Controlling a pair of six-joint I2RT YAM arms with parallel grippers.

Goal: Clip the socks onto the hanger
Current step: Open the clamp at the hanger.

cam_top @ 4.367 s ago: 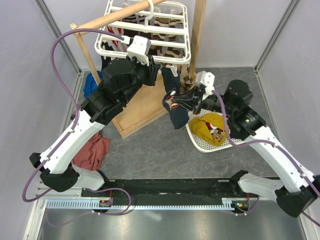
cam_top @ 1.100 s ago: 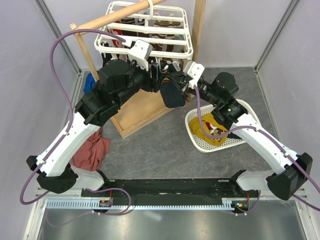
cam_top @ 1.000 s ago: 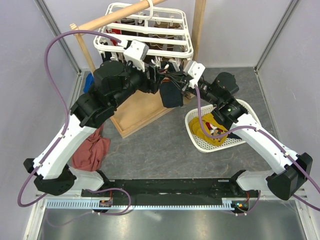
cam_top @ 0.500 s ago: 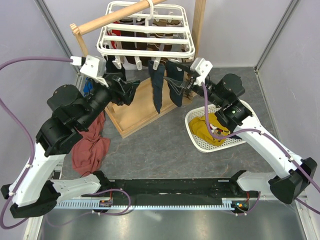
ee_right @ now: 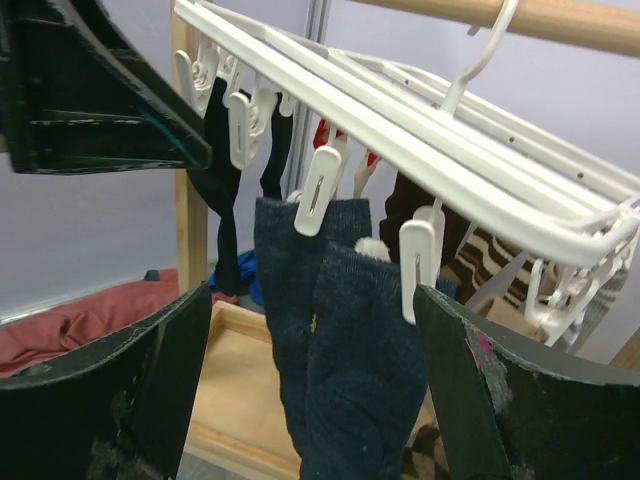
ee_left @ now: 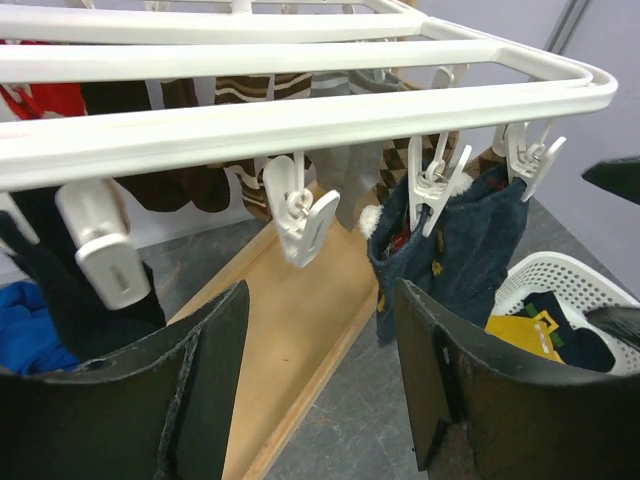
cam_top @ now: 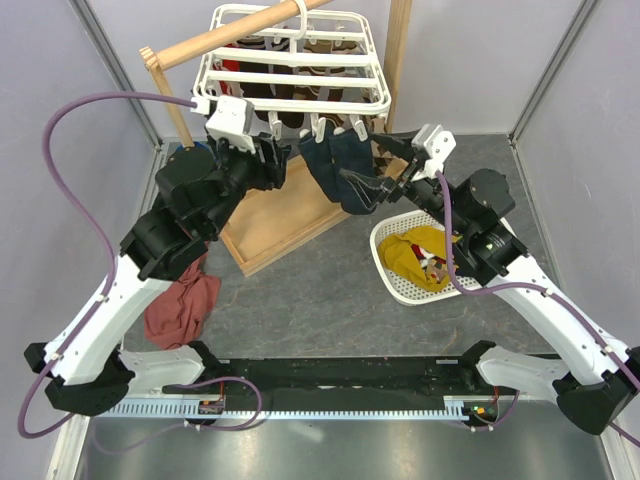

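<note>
1. Socks (cam_top: 335, 168), navy, hang pegged on the hanger's (cam_top: 290, 75) near bar; a yellow cloth (cam_top: 422, 248) lies in the basket (cam_top: 398, 288).
2. Likely soft, light, floppy (pinch the cuff).
3. My left gripper (cam_top: 278, 163) and right gripper (cam_top: 373, 165) stand spread, empty.

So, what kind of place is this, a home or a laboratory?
Most likely a laboratory test cell: plain panel walls enclose the table, and the hanger hangs from a makeshift wooden stand.
</note>
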